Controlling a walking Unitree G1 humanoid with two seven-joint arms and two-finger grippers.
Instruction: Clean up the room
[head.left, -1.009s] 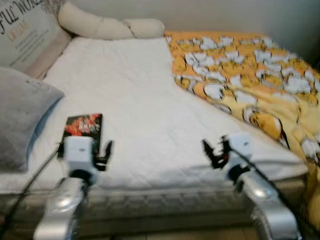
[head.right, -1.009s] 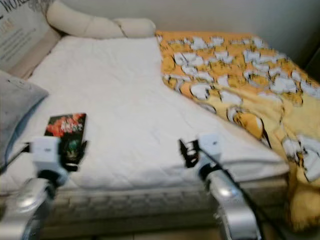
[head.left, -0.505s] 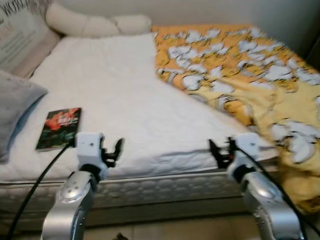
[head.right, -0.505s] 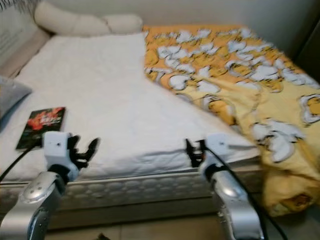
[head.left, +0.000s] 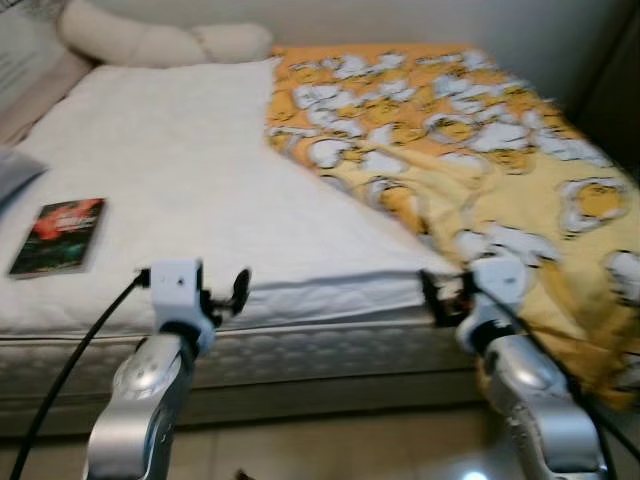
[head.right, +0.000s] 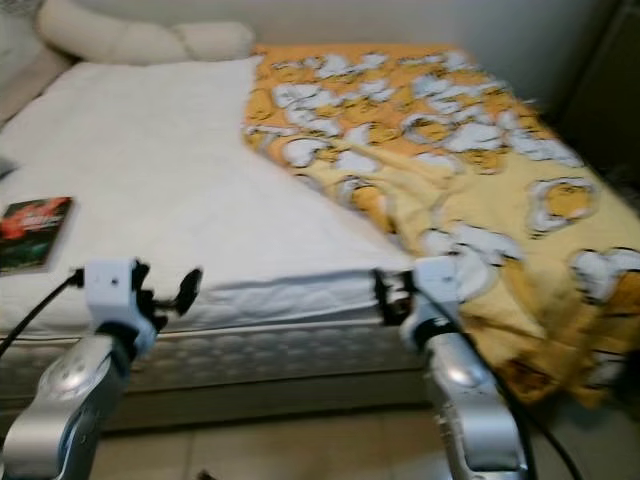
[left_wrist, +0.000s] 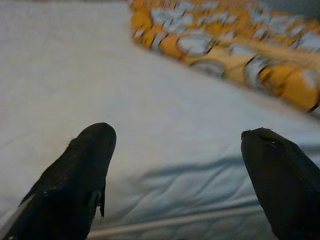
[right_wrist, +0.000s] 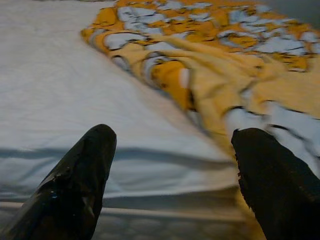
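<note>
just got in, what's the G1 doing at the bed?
Nothing is grasped. The robot stands at the side of the bed, with the left gripper and right gripper both open and empty at the mattress edge. The yellow blanket lies rumpled across the right side, spilling over the edge. A book lies on the white sheet, far left.

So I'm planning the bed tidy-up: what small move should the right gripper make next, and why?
Probably ease the right gripper forward onto the yellow blanket. Its fingers are open and empty at the mattress edge, and the blanket's rumpled edge lies just ahead, bunched over one side of the bed.
</note>
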